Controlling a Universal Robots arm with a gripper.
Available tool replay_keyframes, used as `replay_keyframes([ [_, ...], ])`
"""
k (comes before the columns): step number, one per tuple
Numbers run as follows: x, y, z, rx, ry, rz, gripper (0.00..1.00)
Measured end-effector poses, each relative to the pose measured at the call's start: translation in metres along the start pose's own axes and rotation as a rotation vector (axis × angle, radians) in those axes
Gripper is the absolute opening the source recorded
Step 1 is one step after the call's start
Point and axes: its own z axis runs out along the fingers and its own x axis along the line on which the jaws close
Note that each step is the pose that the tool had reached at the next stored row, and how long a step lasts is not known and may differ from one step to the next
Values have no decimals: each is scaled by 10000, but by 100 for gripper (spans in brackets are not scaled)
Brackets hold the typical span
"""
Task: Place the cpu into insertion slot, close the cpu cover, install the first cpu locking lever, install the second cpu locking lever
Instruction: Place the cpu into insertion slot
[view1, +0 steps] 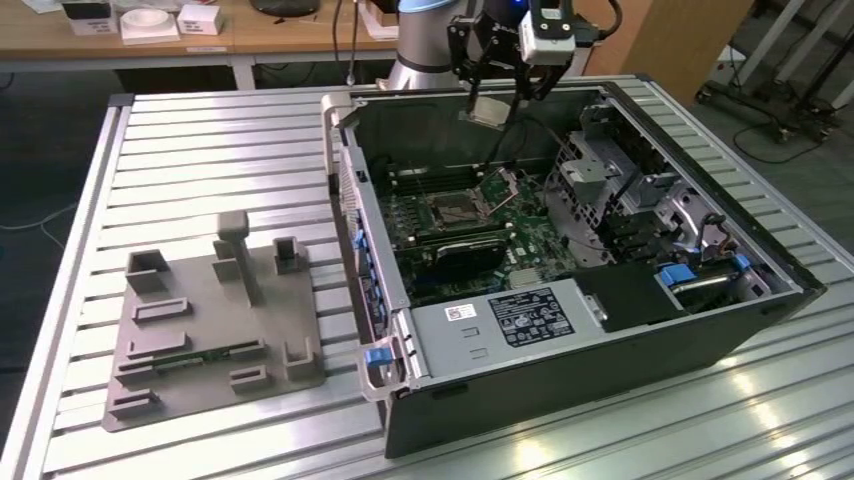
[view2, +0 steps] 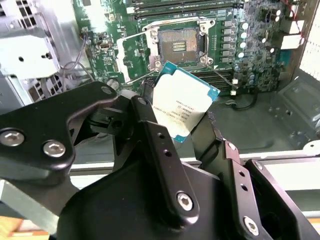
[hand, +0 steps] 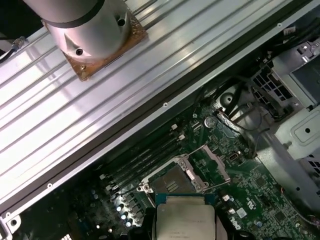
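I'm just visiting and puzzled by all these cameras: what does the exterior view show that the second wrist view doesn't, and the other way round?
Exterior view: the grey plastic holder tray lying beside the black computer case, seen whole. Second wrist view: the black metal fingers close up, clamped on the small square silvery chip, lettering visible. Both: that chip held in the air, the green board's open socket empty, its thin silvery cover frame swung up.

arm (view1: 424, 45): smooth grey cylinder | pincer (view2: 177, 120): black linked bars, silver screw heads
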Motion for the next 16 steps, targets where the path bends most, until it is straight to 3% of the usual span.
replay_keyframes([
  [9,0,0,7,-27,-135,1502,54],
  [16,1,-1,8,-31,-150,1675,54],
])
